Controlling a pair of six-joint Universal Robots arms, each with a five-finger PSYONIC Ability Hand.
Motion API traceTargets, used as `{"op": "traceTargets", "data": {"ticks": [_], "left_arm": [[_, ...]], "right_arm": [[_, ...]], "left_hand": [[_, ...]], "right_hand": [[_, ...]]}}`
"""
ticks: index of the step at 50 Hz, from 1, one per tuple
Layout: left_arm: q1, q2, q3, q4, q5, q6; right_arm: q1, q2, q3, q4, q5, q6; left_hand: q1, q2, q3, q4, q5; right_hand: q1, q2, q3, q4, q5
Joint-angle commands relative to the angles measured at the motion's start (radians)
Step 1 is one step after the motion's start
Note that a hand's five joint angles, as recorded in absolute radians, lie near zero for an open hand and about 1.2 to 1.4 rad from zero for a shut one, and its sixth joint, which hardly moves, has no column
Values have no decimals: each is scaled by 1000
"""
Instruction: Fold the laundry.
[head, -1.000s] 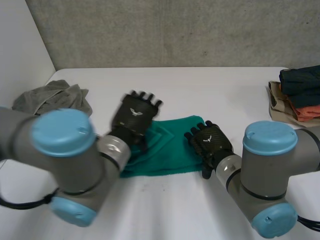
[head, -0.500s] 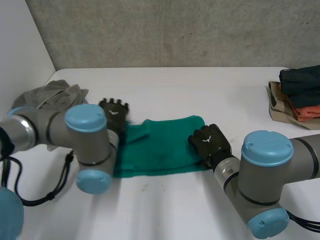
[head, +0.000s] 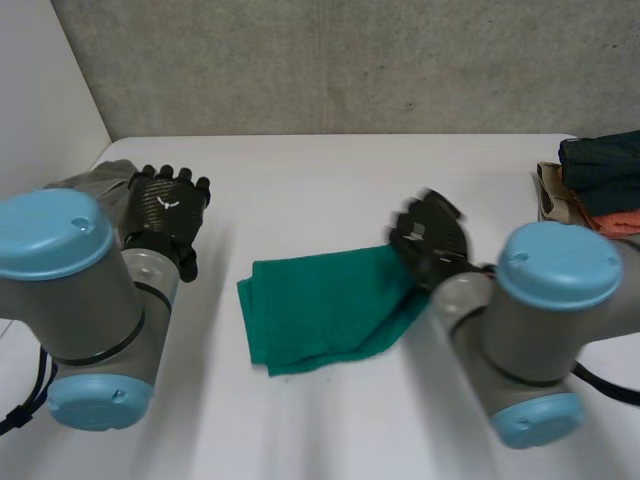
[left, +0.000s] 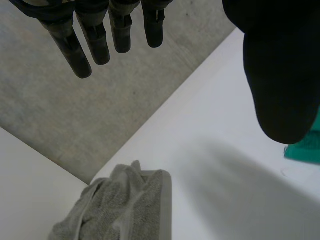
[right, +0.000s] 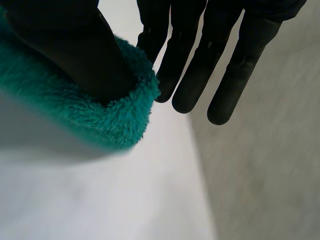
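I count one green towel (head: 315, 310) mid-table, its right corner pinched by my right hand (head: 432, 240). My left hand (head: 165, 212) hovers open near one grey towel (head: 90, 180); one clothes stack (head: 600, 185) occupies the table's (head: 330, 170) right edge.

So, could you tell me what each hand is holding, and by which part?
The right hand pinches the green towel by its far right corner; the left hand holds nothing.

A thick, fluffy pile is shown by the green cloth (right: 120, 125), and a matt, looped terry by the grey towel (left: 120, 205). The table (head: 330, 180) is finished smooth, matt white. A faintly glossy carbon weave is seen on the left hand (head: 165, 215). The wall (head: 350, 60) is formed of rough, speckled concrete.
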Motion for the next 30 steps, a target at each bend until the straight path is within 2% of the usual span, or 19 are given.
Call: {"op": "traceTargets", "data": {"ticks": [1,4,6,7,8,10,13,14,16,17,18,22,24,27,30], "left_arm": [[9,24,-21,-2,6,-17],[30,27,-34,-2,6,-38],[44,27,-38,-3,6,-61],[46,27,-38,-3,6,-67],[46,27,-38,-5,6,-76],[47,29,-38,-5,7,-102],[46,29,-31,-2,7,-132],[44,29,-26,-2,7,-142],[41,27,-18,-2,9,-161],[34,27,-6,0,12,-181],[29,27,1,0,14,-191],[-35,14,44,-2,63,-234],[-77,-12,64,-3,116,-259],[-115,-90,101,-16,165,-274],[-132,-140,112,-32,158,-273]], "right_arm": [[243,136,-108,-156,-202,-16],[289,211,-119,-159,-274,-23],[300,234,-120,-149,-278,-25],[302,243,-120,-141,-273,-23],[303,254,-119,-129,-264,-14],[297,249,-111,-116,-250,-1],[293,222,-99,-92,-187,132],[273,185,-87,-80,-166,274],[227,130,-70,-69,-150,430],[201,104,-62,-60,-152,505],[157,44,-47,-38,-158,649],[89,-33,-36,57,-179,921],[72,-35,-45,107,-184,970],[32,-22,-85,209,-186,961],[20,65,-168,301,-190,934]], "left_hand": [[8,-10,-17,-5,-26],[5,-13,-20,-8,-29],[5,-13,-20,-8,-29],[5,-13,-20,-8,-29],[5,-13,-20,-8,-29],[5,-13,-20,-8,-29],[11,-7,-14,-2,-23],[14,-4,-11,0,-20],[14,-4,-11,0,-20],[14,-4,-11,0,-20],[17,-1,-9,3,-17],[20,2,-6,6,-14],[23,5,-3,9,-11],[32,14,6,18,-3],[35,17,9,21,0]], "right_hand": [[290,221,206,198,216],[290,221,206,198,216],[290,221,206,198,216],[198,129,114,106,124],[-221,-290,-306,-314,-296],[-646,-715,-731,-739,-721],[-730,-799,-815,-823,-805],[-806,-875,-890,-898,-881],[-932,-1000,-1016,-1024,-1006],[-932,-1000,-1016,-1024,-1006],[-932,-1000,-1016,-1024,-1006],[-932,-1000,-1016,-1024,-1006],[-932,-1000,-1016,-1024,-1006],[-932,-1000,-1016,-1024,-1006],[-932,-1000,-1016,-1024,-1006]]}}
